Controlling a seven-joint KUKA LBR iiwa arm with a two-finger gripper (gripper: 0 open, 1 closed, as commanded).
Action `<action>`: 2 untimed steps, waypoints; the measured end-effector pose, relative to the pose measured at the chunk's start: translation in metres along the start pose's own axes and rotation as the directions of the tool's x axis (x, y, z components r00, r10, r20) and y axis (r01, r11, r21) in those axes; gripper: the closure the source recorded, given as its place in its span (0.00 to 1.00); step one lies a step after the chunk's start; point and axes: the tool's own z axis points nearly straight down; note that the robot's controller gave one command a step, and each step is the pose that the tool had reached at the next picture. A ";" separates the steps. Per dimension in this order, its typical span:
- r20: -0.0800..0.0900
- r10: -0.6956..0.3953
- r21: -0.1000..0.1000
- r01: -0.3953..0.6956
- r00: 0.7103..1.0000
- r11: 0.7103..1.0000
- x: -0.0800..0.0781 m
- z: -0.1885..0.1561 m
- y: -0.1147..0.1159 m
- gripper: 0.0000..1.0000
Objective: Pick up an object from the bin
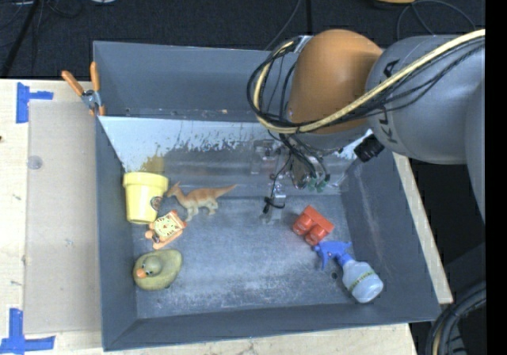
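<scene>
My gripper (275, 200) hangs under the arm's orange dome, low over the middle of the bin floor toward the back. Nothing shows in it. A red block toy (313, 224) lies just to its right and a little nearer the front. An orange toy dinosaur (202, 197) stands on the floor to the gripper's left, apart from it.
A blue spray bottle with a grey body (351, 269) lies at the front right. At the left are a yellow cup (144, 196) on its side, a small orange and white patterned piece (166, 227) and a yellow-green rubber duck (157, 269). Cables loop round the dome.
</scene>
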 end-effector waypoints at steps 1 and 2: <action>0.006 0.001 0.000 -0.001 1.000 1.000 -0.001 -0.005 0.000 0.00; 0.004 -0.056 -0.001 0.056 0.998 0.998 0.022 0.024 -0.048 0.00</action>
